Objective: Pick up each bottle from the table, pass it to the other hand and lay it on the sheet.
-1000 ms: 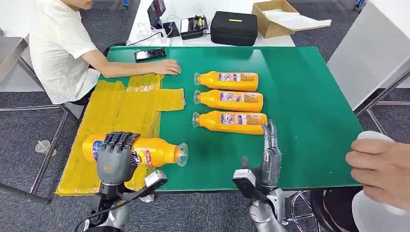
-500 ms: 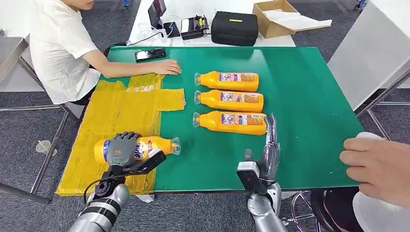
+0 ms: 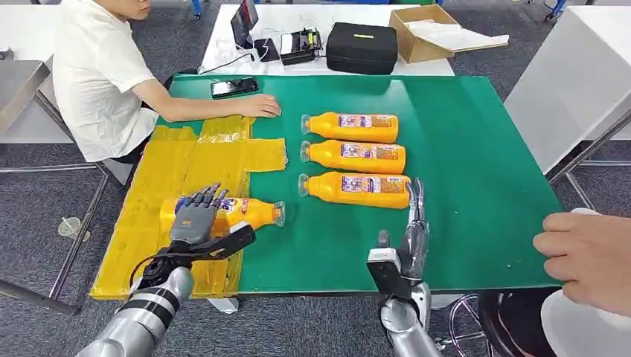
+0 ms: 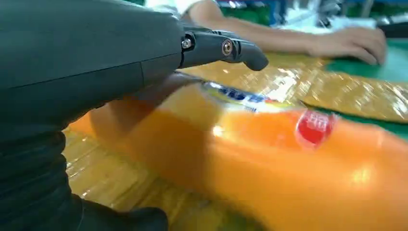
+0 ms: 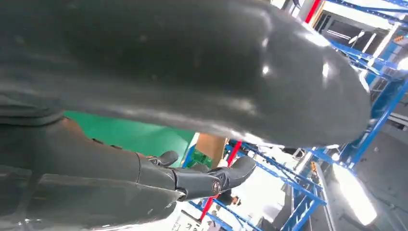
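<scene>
While its fingers fan apart above an orange bottle (image 3: 234,213), the robot's left hand (image 3: 195,221) hovers over the yellow sheet (image 3: 160,186) near the tabletop's (image 3: 476,149) front-left corner, spread and gripping nothing. The bottle lies on its side, its body on the sheet and its clear cap end reaching past the sheet's right edge onto the green surface. In the left wrist view the bottle (image 4: 298,163) fills the foreground, blurred, with a red mark on its label and the sheet (image 4: 346,94) crinkled behind it; the hand's fingers (image 4: 226,48) stretch out above it, apart from its surface.

At the tabletop's front edge, the right hand (image 3: 414,230) stands upright, fingers straight and held close together, empty, its tips high above the table, only appearing in the head view to be beside the base of the nearest of three bottles. Those three lie side by side at the tabletop's middle, caps toward the sheet: the near bottle (image 3: 356,189), the middle bottle (image 3: 353,155) and the far bottle (image 3: 350,127).

A person in a white shirt (image 3: 93,74) sits at the left edge, one hand resting near the far-left corner beside a phone (image 3: 234,87). Another person's hand (image 3: 588,256) hovers off the front-right corner. Behind the far edge stand a black case (image 3: 362,46) and an open cardboard box (image 3: 428,28).
</scene>
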